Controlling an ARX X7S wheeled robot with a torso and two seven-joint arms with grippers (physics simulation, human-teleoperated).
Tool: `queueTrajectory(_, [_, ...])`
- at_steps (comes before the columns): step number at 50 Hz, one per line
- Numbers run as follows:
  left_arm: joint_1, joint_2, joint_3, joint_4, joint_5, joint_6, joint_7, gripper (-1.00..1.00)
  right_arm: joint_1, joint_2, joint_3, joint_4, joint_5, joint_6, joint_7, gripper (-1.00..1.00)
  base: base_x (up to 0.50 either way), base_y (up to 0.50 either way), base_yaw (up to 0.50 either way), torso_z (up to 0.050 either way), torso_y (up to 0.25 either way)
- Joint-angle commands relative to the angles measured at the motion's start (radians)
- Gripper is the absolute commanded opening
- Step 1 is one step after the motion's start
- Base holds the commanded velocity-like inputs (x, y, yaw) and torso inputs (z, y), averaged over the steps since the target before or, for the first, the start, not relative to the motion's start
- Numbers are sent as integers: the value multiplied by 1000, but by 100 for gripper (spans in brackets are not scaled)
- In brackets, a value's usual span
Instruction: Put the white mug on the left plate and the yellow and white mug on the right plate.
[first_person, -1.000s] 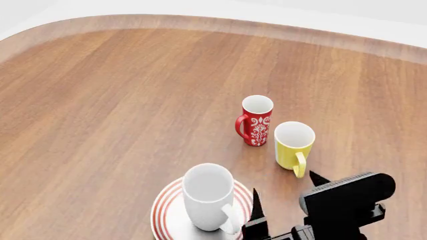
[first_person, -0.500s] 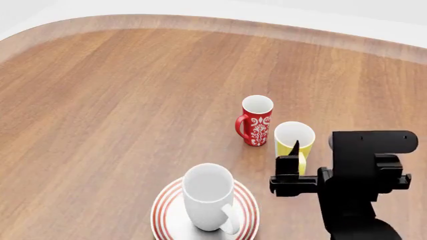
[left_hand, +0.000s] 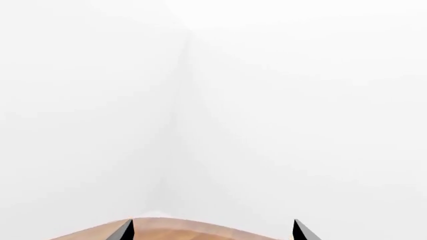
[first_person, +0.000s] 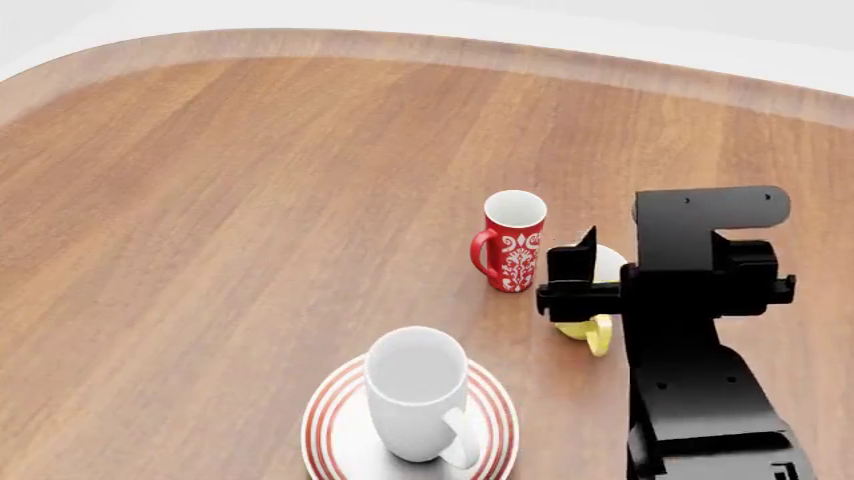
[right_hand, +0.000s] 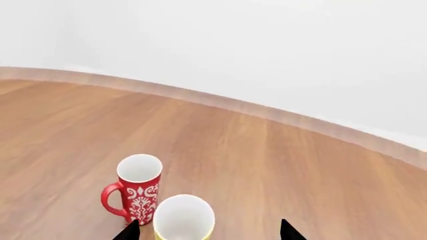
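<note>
The white mug (first_person: 416, 393) stands upright on a red-ringed plate (first_person: 328, 425) at the near edge of the head view; this is the only plate in view. The yellow and white mug (first_person: 597, 335) stands right of it and is mostly hidden by my right gripper (first_person: 614, 268). In the right wrist view the mug (right_hand: 183, 218) sits between the open fingertips of the right gripper (right_hand: 208, 231), nearer one finger, and nothing is gripped. My left gripper (left_hand: 212, 232) is open and empty, facing a blank wall, and is out of the head view.
A red mug with a white floral pattern (first_person: 513, 240) stands just left of and behind the yellow mug, close to my right finger; it also shows in the right wrist view (right_hand: 137, 192). The wooden table (first_person: 240, 200) has a curved far edge.
My right arm has risen from the bottom edge and moved forward to the yellow mug, now covering most of it. The mugs and the plate have not moved.
</note>
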Motion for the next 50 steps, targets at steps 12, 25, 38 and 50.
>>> queueTrajectory(12, [11,-12,23,19,17,39,32,100,408,-158,70,815,-201,-279,-105,100,0,0,0,0,-42])
queueTrajectory(25, [-35,12,26,-60,-29,37,27,100,400,-172,125,815,-245,-265,-127,100,0,0,0,2,-71])
queueTrajectory(38, [-44,9,28,-60,-44,18,13,100,407,-168,152,815,-260,-267,-126,100,0,0,0,3,-196])
queueTrajectory(50, [-48,9,41,-67,-9,23,9,100,410,-153,171,815,-265,-263,-118,100,0,0,0,0,0])
